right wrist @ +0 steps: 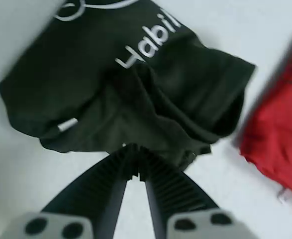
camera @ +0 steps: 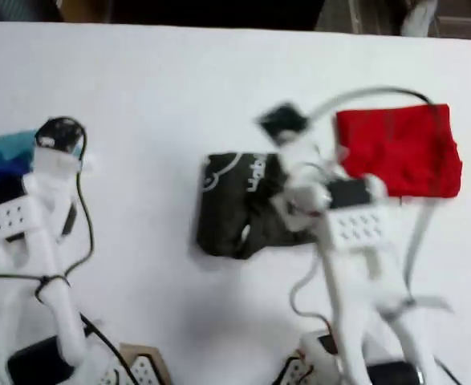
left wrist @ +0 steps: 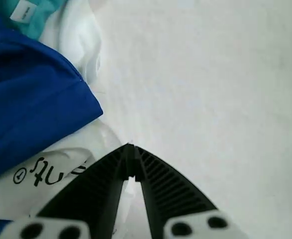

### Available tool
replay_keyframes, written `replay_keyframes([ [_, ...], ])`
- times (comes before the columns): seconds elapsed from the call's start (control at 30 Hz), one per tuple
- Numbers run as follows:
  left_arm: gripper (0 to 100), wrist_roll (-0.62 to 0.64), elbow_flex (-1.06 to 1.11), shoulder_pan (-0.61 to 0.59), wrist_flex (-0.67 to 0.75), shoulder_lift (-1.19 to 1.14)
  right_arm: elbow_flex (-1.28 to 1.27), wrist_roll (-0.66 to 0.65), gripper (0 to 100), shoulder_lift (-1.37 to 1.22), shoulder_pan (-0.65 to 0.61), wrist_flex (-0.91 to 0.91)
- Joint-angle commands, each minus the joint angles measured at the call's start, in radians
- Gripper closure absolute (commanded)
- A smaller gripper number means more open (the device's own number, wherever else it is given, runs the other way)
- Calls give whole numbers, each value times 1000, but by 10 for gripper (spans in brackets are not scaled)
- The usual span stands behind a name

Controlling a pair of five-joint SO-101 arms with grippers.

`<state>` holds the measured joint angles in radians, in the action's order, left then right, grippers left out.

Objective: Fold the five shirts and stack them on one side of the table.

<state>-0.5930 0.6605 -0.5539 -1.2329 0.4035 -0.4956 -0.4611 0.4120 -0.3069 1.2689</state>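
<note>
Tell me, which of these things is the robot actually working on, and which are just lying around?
For the job:
black shirt
red shirt
blue shirt
teal shirt
white shirt

Just lying about:
cable
tan block

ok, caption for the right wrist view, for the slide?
Right gripper, closed, at the edge of the crumpled black shirt on the white table, red shirt beside it.

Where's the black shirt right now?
High view: the black shirt lies crumpled mid-table, just left of the red shirt, apart from it. Right wrist view: the right gripper sits at its edge.
</note>
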Motion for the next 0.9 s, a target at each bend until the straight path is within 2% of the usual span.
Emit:
replay_keyframes([
  [0.0, 974, 21, 10, -38, 80, -35, 167, 14, 978, -211, -111, 15],
  [0.2, 974, 190, 33, -60, 226, -98, 359, 11, 978, -432, -131, 65],
  [0.4, 974, 344, 119, -40, 404, -144, 423, 9, 978, -601, -127, 67],
  [0.53, 974, 396, 200, 25, 509, -163, 445, 9, 978, -668, -125, 70],
  [0.7, 974, 405, 222, 87, 526, -169, 445, 8, 978, -673, -102, 176],
  [0.87, 974, 407, 269, 117, 588, -167, 443, -64, 978, -673, 36, 302],
])
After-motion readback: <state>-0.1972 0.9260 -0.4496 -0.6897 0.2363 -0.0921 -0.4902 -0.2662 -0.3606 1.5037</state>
